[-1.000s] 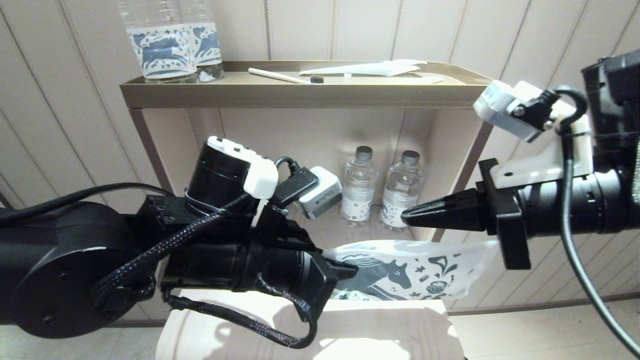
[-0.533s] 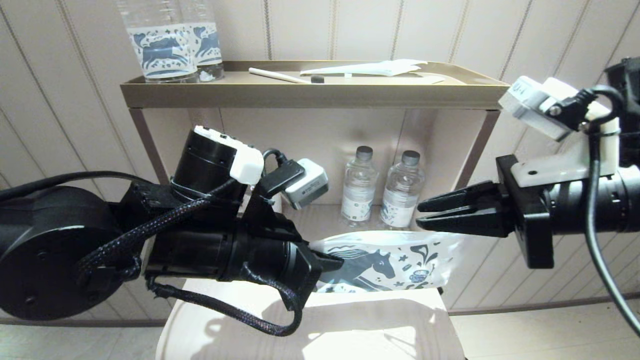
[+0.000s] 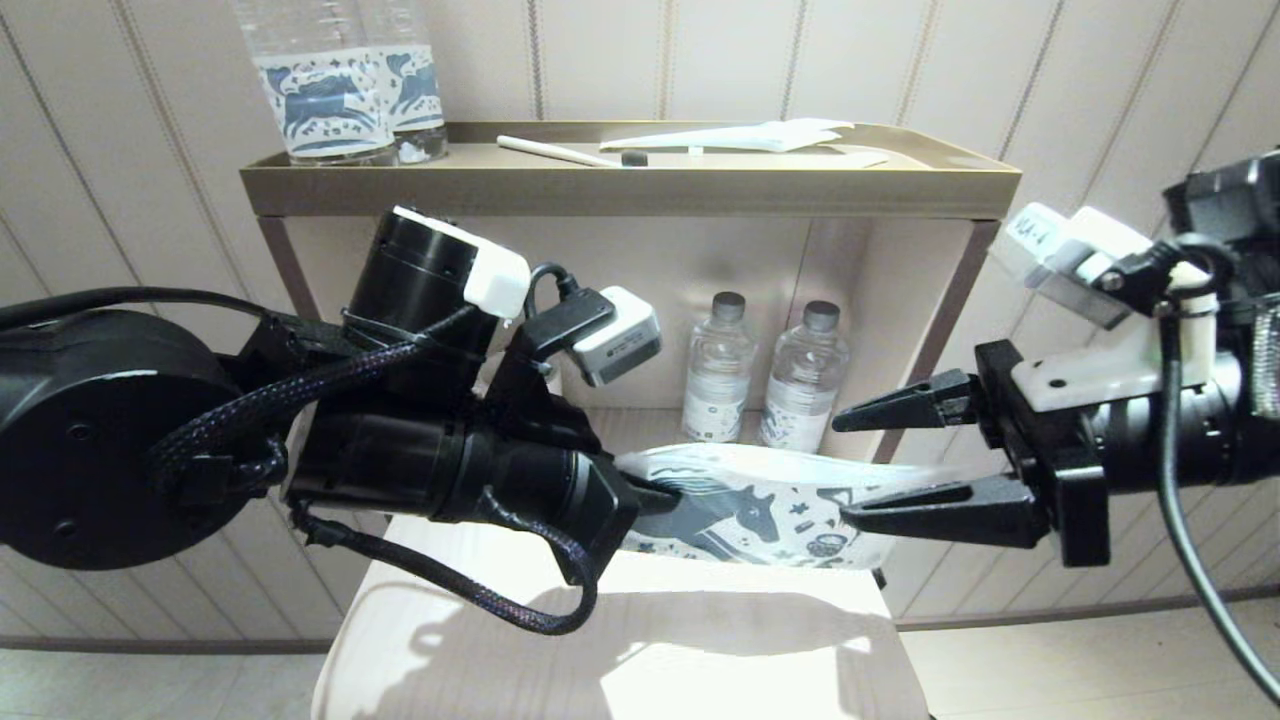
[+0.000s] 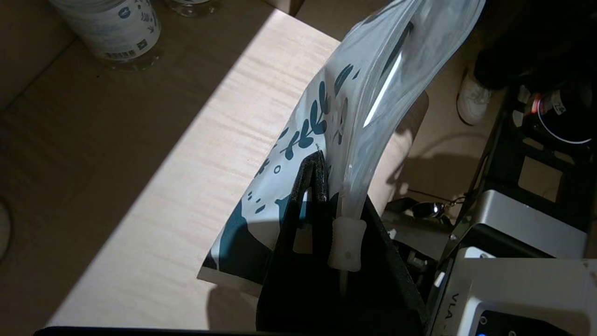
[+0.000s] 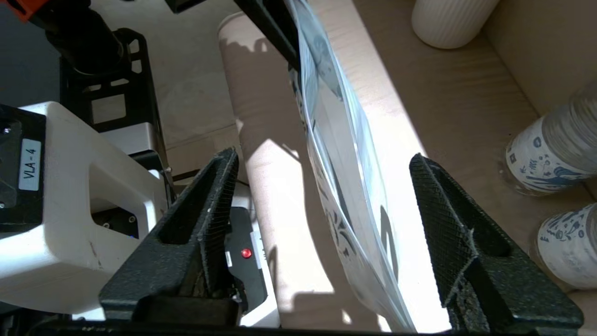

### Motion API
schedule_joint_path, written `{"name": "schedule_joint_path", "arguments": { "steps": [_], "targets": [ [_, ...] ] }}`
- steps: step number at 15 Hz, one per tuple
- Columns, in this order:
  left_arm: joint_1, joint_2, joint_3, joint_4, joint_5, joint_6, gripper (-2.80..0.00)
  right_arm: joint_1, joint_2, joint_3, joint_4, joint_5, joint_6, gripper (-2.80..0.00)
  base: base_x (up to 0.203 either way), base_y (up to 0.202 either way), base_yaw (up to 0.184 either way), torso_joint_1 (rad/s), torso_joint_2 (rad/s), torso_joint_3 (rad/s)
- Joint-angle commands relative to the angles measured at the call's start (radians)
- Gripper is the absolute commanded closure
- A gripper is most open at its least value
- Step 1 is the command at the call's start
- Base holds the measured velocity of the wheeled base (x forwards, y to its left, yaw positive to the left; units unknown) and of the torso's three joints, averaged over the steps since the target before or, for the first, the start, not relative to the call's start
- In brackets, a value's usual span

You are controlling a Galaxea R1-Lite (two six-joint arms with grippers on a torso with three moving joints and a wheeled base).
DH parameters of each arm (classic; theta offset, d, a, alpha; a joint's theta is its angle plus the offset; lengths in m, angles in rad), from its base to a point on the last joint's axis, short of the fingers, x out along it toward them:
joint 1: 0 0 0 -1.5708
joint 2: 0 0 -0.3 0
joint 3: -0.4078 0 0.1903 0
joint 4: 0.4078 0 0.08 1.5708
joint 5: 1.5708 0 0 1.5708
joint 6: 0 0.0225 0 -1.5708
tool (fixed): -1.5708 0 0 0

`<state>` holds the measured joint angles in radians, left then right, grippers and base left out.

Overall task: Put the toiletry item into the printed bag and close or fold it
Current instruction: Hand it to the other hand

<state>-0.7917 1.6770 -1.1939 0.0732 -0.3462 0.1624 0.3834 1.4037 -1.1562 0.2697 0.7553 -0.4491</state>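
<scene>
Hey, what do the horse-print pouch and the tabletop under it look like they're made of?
The flat white pouch printed with dark blue horses looks like thin glossy plastic film: it sags between the left tool and the open right tool and light shines through. The pale tabletop appears to be matte wood or wood-look laminate, showing straight grain lines.

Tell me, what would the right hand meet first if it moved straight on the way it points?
Probably the printed bag, whose free end already lies between the open right hand; farther on, the left hand holding it.
</scene>
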Motion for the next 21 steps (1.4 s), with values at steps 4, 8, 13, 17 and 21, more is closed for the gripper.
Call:
{"name": "schedule_joint_path", "arguments": {
  "steps": [4,8,13,17,21],
  "targets": [
    [0.000,0.004,-0.024,0.031,-0.004,0.031,0.00,-0.012,0.083,0.009,-0.012,0.010,-0.022,-2.80,0.000,0.000,0.000,0.000,0.00,0.000],
    [0.000,0.001,-0.036,0.031,-0.039,0.031,0.00,-0.008,0.093,0.016,-0.012,0.013,-0.028,-2.80,0.000,0.000,0.000,0.000,0.00,0.000],
    [0.000,0.009,-0.036,0.031,-0.039,0.031,0.00,-0.011,0.112,0.030,-0.053,0.015,-0.025,0.00,0.000,0.000,0.000,0.000,0.00,0.000],
    [0.000,0.010,-0.036,0.031,-0.039,0.031,0.00,-0.011,0.109,0.035,-0.056,0.013,-0.028,0.00,0.000,0.000,0.000,0.000,0.00,0.000],
    [0.000,0.026,-0.024,0.008,-0.065,0.028,0.00,-0.006,0.109,0.035,-0.057,0.013,-0.025,0.00,0.000,0.000,0.000,0.000,0.00,0.000]
  ]
}}
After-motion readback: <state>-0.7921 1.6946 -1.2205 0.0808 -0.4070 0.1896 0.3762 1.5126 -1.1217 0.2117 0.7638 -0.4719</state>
